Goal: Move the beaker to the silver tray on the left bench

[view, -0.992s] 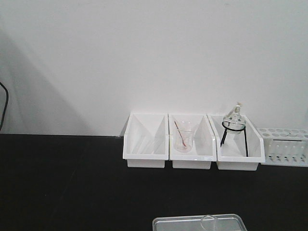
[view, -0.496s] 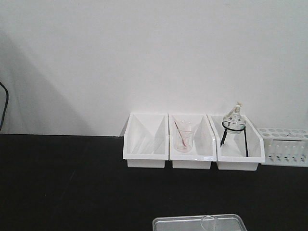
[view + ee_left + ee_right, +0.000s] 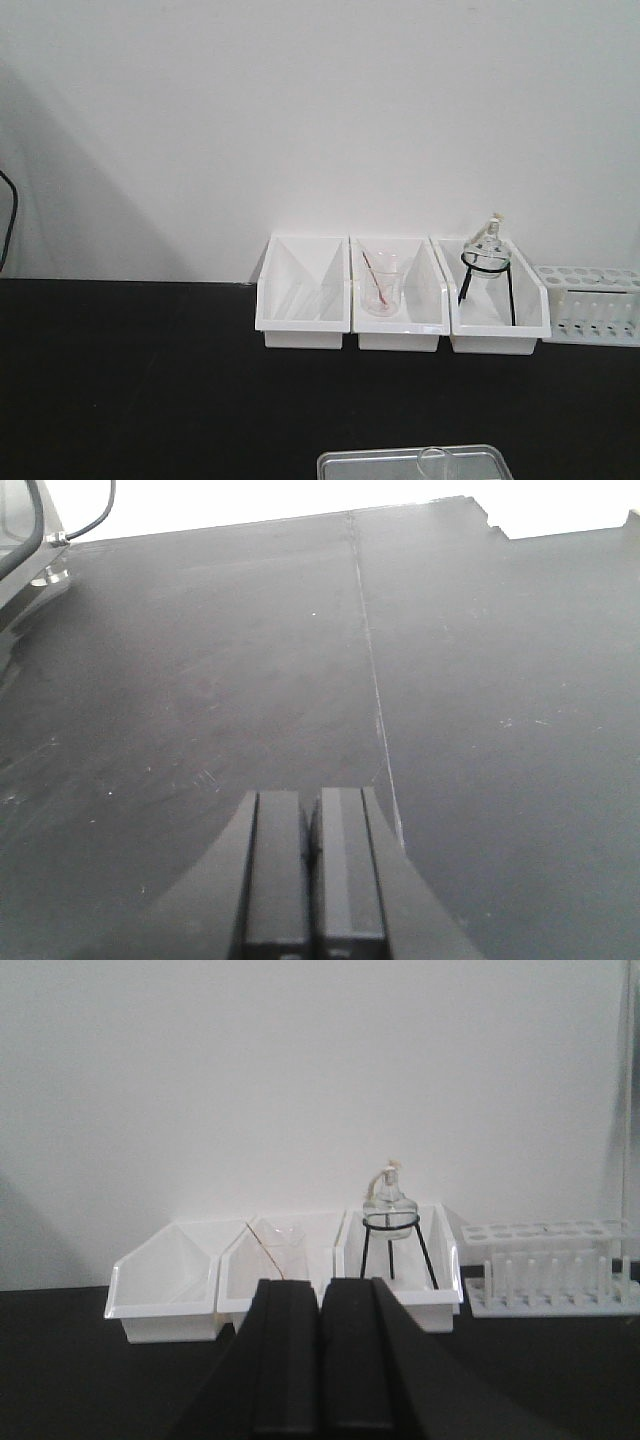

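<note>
The silver tray [image 3: 350, 464] lies at the bottom edge of the front view on the black bench [image 3: 130, 390]. The small clear beaker [image 3: 434, 461] stands in it; only its round rim shows. Neither gripper shows in the front view. My left gripper [image 3: 311, 815] is shut and empty over bare black worktop [image 3: 200, 680]. My right gripper [image 3: 320, 1295] is shut and empty, facing the white bins; the tray and beaker are out of its view.
Three white bins [image 3: 303, 295] stand in a row by the wall. The middle one holds a beaker with a pinkish rod [image 3: 381, 284]; the right one holds a glass flask on a black stand [image 3: 486, 262]. A white test-tube rack [image 3: 590, 305] stands far right.
</note>
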Robot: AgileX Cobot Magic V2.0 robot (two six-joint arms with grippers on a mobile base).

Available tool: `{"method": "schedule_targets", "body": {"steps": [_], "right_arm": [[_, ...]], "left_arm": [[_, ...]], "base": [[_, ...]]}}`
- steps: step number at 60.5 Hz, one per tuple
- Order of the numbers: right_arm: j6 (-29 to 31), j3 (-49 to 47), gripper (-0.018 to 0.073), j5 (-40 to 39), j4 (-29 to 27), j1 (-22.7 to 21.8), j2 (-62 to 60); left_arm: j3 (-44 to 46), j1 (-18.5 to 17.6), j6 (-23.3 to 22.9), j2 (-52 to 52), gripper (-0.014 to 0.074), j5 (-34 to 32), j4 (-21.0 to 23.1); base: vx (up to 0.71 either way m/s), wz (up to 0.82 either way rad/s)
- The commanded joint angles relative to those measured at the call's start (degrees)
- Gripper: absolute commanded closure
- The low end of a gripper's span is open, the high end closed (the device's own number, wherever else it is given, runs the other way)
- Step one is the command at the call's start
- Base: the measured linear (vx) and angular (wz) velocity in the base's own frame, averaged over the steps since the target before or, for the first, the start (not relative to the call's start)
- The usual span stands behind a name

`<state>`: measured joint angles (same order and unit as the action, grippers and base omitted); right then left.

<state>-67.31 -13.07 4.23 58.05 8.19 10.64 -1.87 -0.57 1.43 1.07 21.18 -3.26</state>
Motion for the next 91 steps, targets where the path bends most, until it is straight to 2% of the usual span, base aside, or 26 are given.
{"method": "schedule_targets", "body": {"steps": [1,3,5,8,12,15,19,26,31,39,52,91], "right_arm": [[14.98,-1.68,0.0571,0.65,-14.41,-0.29,0.95],[25.32,-1.68,0.0571,1.49,-23.83,-0.29,0.95],[32.93,-1.68,0.0571,1.87,-32.16,-0.29,0.95],[48.31,-1.68,0.0571,2.22,-43.31,-0.29,0.95],[62.91,-1.68,0.0571,2.46,-55.01,-0.29,0.95],[71.15,-1.35,0.0571,2.46,-61.34,-0.29,0.65],[76.24,0.25,0.0571,2.17,-64.99,-0.39,-0.99],[73.66,6.09,0.0571,2.01,-63.42,-0.39,-7.22],[68.49,10.85,0.0571,2.01,-61.15,-0.45,-12.61],[61.35,15.32,0.0571,1.42,-58.93,-1.46,-12.02],[61.25,15.15,0.0571,3.07,-55.67,-5.46,-12.02],[61.25,15.15,0.0571,3.07,-55.66,-5.51,-12.02]], "left_arm": [[-1.14,-0.33,-0.1,0.42,0.0595,-4.3,0.16],[-1.14,-0.33,-0.1,0.42,0.0595,-4.3,0.16],[-1.14,-0.33,-0.1,0.42,0.0595,-4.3,0.16],[-1.14,-0.33,-0.1,0.42,0.0595,-4.3,0.16],[-1.14,-0.33,-0.1,0.42,0.0595,-4.3,0.16],[-1.14,-0.33,-0.1,0.42,0.0595,-4.3,0.16],[-1.14,-0.33,-0.1,0.42,0.0595,-4.3,0.16],[-1.14,-0.33,-0.1,0.42,0.0595,-4.3,0.16],[-1.14,-0.33,-0.1,0.42,0.0595,-4.3,0.16],[-1.14,-0.33,-0.1,0.42,0.0595,-4.32,0.16],[-1.14,-0.33,-0.1,0.42,0.0595,-4.32,0.16],[-1.14,-0.33,-0.1,0.42,0.0595,-4.32,0.16]], "base": [[0.0,0.0],[0.0,0.0],[0.0,0.0],[0.0,0.0],[0.0,0.0],[0.0,0.0],[0.0,0.0],[0.0,0.0],[0.0,0.0],[0.0,0.0],[0.0,0.0],[0.0,0.0]]}}
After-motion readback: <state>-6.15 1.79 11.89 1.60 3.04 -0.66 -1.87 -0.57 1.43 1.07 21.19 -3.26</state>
